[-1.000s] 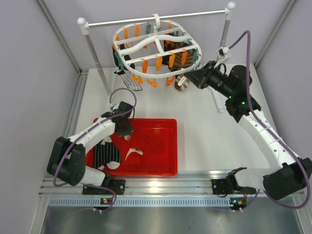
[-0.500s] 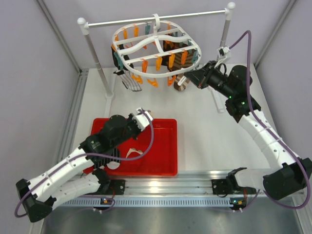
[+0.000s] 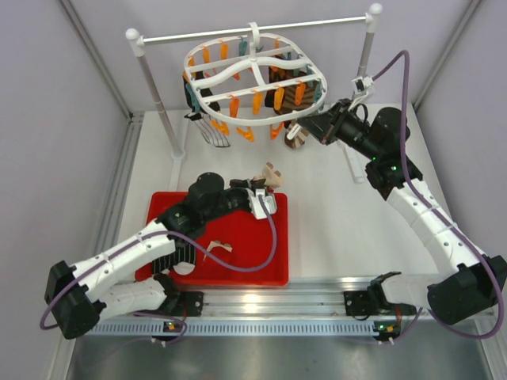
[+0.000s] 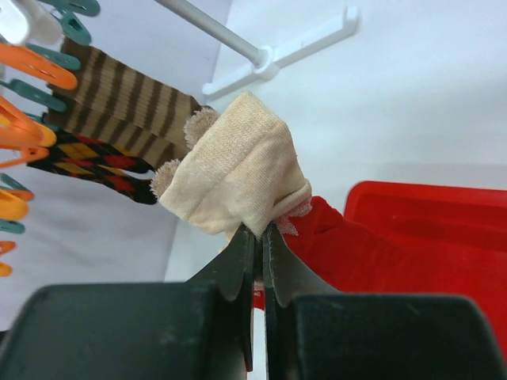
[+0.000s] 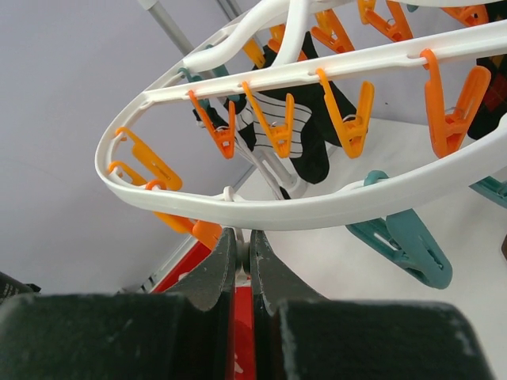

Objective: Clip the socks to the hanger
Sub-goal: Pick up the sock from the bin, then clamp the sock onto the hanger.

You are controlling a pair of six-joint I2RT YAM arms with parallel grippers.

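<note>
From above, the left jaws are clamped on the beige sock (image 3: 269,172), lifted over the far right corner of the red tray (image 3: 261,269), mid-worktop. The hanger (image 3: 207,89) hangs toward the worktop's far edge, with the right jaws closed at its near right rim. On the left wrist view the sock looks soft, light and floppy, pinched partway along. Its long axis runs up and away from the jaws toward the clips, so I judge the free folded end is where a clip should bite. On the right wrist view, the jaws are pinched together under the rim, seemingly on a thin white tab. The frame looks stiff but light, and I'd expect it to swing.
</note>
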